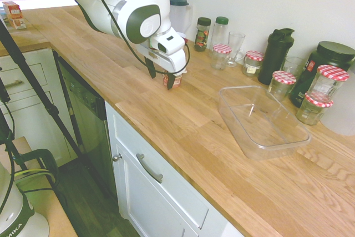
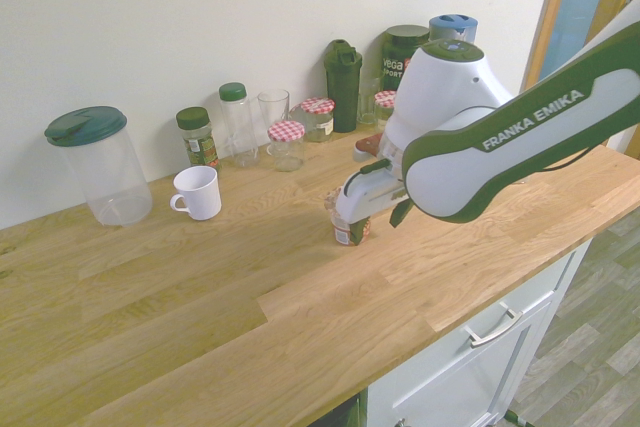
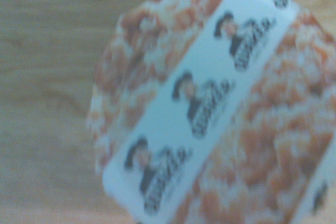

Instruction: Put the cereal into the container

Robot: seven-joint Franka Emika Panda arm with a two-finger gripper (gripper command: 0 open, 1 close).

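The gripper hangs over the cereal with its jaws spread wide, pointing steeply down at the worktop. In the first exterior view one dark finger stands clear to the left of the cup and the other sits right in front of it; whether either touches the cup I cannot tell. Nothing is grasped — the cup stands upright on the wood.

In the second exterior view only the cup's lower part shows beneath the gripper. The wrist view is filled by the cup's foil top: an orange-and-white pattern crossed by a white band with a repeated dark logo, blurred.

The container lies empty farther along the worktop, well apart from the cup, with jars under red-checked lids just behind it. A white mug and a clear jug with a green lid stand on the cup's other side, toward the wall.
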